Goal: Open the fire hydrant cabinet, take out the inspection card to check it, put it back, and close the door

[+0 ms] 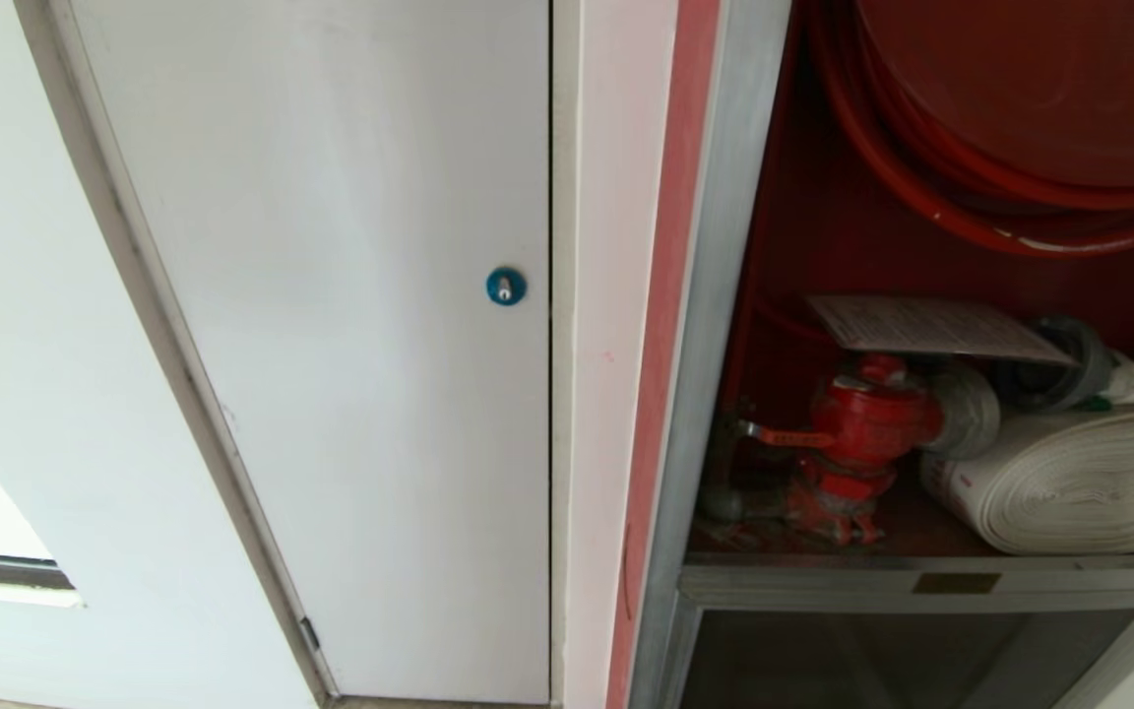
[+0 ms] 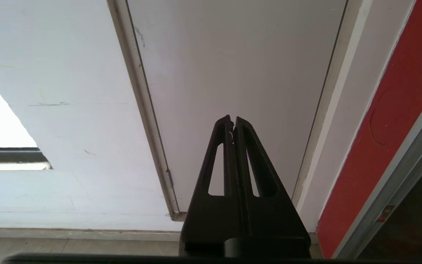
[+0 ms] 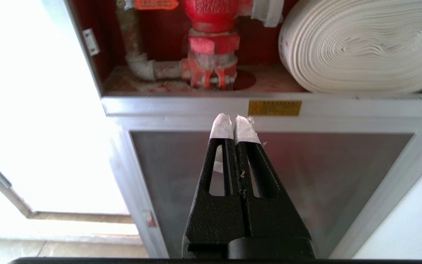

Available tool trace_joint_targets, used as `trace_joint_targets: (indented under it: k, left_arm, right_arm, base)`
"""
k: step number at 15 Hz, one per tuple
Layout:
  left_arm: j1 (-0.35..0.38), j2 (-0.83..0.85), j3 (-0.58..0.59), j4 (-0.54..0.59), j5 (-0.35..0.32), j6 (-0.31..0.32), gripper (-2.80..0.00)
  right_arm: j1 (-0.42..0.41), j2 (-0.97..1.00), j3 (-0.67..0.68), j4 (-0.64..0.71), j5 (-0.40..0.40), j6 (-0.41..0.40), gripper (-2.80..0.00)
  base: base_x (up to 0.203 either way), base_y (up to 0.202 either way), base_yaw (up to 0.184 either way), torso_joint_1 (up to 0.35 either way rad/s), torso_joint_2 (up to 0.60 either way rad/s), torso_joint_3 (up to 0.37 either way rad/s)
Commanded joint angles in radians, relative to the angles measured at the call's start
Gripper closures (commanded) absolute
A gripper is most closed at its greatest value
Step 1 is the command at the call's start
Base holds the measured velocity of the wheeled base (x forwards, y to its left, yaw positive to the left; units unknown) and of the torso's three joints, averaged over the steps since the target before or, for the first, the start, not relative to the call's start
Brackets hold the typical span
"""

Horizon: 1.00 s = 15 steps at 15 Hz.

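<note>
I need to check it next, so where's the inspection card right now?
In the head view, the inspection card lies flat inside the open fire hydrant cabinet on the right, resting on top of the red valve, left of the white rolled hose.

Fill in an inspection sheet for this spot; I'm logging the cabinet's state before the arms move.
Surface: cabinet shelf dusty, stained.
Job's things: fire hydrant cabinet stands open; inspection card lies flat atop the red valve; its door not in view.
Clutter: white rolled hose, red hose reel.
Grippers: left gripper shut, empty, facing the white panel door; right gripper shut, empty, before the lower glass panel.
Cables: nothing seen.
Surroundings: white wall.
</note>
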Motion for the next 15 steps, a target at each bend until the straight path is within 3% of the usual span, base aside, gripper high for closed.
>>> trace_joint_targets:
  k: [1, 15]
  left_arm:
    - [0.000, 0.000, 0.012, 0.000, 0.000, 0.000, 0.00]
    - [0.000, 0.000, 0.012, -0.001, 0.000, -0.003, 0.00]
  right_arm:
    - [0.000, 0.002, 0.002, 0.000, 0.000, 0.000, 0.00]
    - [0.000, 0.002, 0.002, 0.000, 0.000, 0.000, 0.00]
  base:
    - [-0.197, 0.000, 0.002, 0.005, 0.00, 0.000]
    - [-0.196, 0.000, 0.001, 0.003, 0.00, 0.003]
